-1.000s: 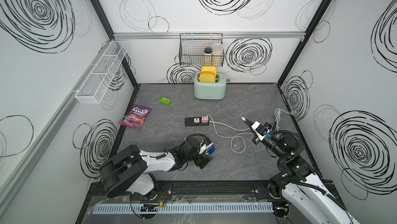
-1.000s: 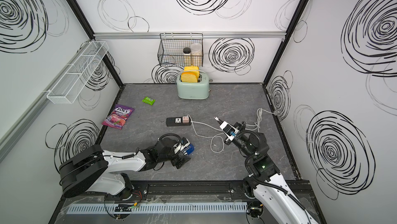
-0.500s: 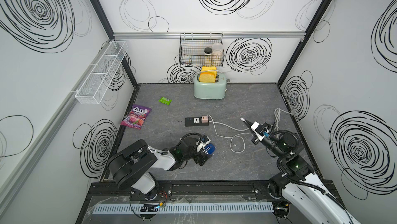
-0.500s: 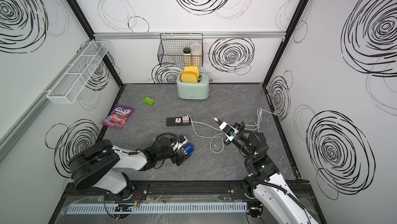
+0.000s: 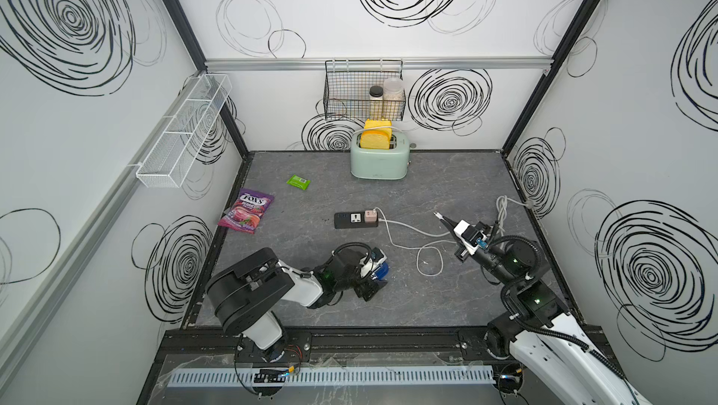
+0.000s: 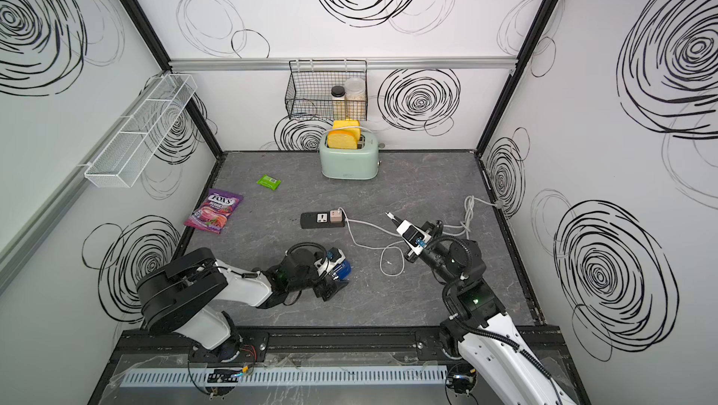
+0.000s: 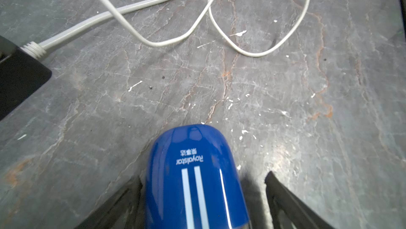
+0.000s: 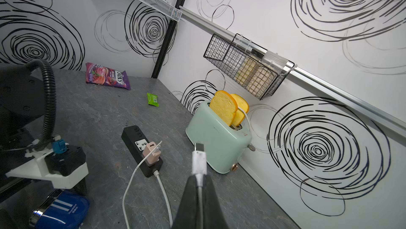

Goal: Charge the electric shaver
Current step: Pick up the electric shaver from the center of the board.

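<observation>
Left tool (image 7: 203, 176) straddles the shaver (image 7: 193, 146) on the bench (image 7: 219, 85), jaws apart, we judge to steady it; right tool (image 8: 199, 179) clamps the plug (image 8: 198, 157), tip forward for insertion.

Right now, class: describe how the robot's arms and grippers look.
The left arm and right arm have white shells between bulky black joint housings, with small green lights. Black ribbed hoses loop near each wrist. The left gripper and right gripper have black tapered fingers on white mounts, each with a blue connector.
</observation>
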